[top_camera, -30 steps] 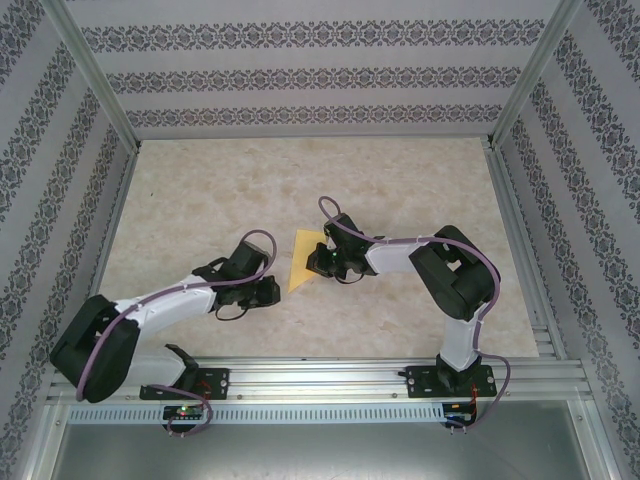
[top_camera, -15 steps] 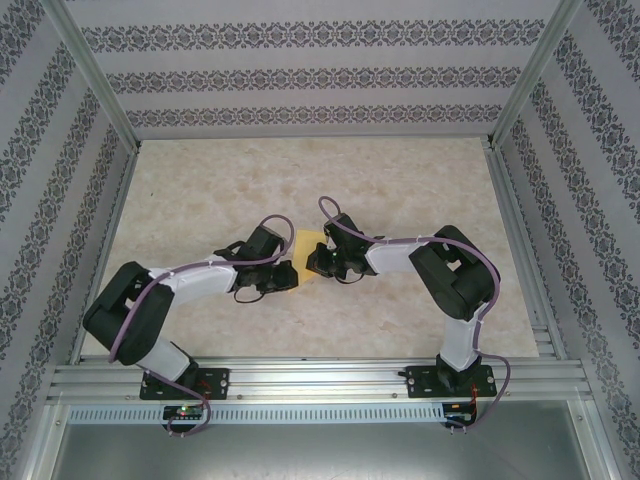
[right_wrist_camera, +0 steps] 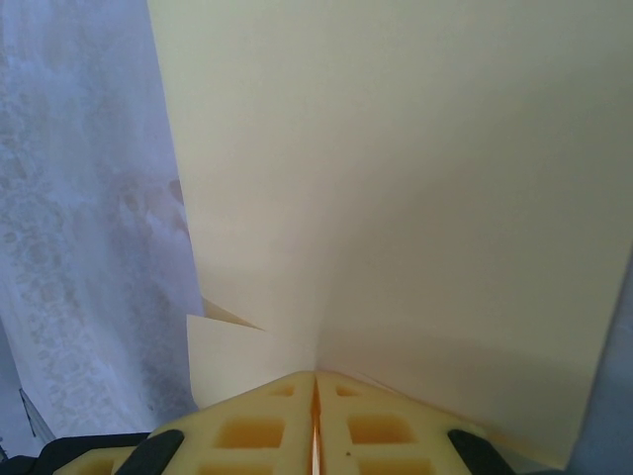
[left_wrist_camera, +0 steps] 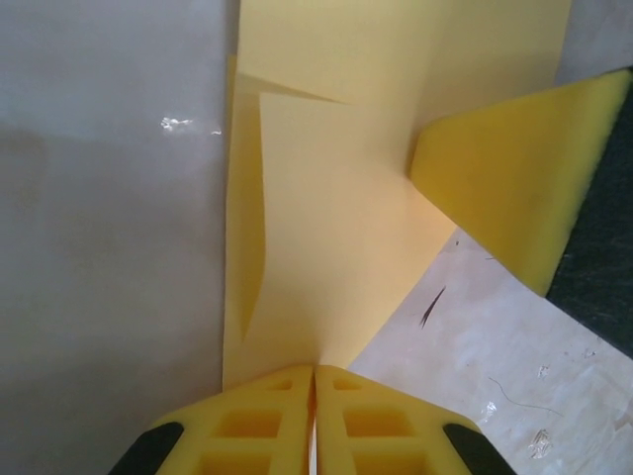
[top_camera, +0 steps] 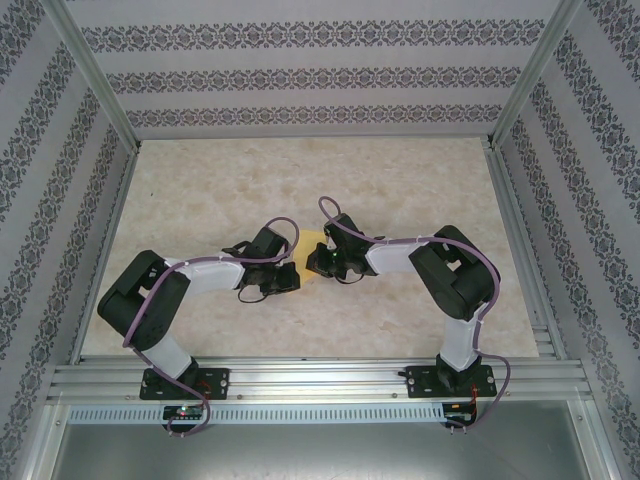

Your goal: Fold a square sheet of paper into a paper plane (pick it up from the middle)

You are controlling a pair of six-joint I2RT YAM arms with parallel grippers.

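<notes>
The square sheet of paper (left_wrist_camera: 326,228) is thin matt yellow paper, sharply creased. Pinching its edge, the fingers (left_wrist_camera: 257,421) of the left gripper (left_wrist_camera: 315,372) are smooth yellow plastic — pocketed with square hollows. Under the sheet the table (top_camera: 400,180) looks like pale, faintly glossy marbled laminate.

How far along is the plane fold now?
Done: the yellow sheet shows early folds, with overlapping creased layers. In hand: the left claw and right claw are each shut on it. Remaining: no slim pointed dart yet, so further folds are needed.
</notes>
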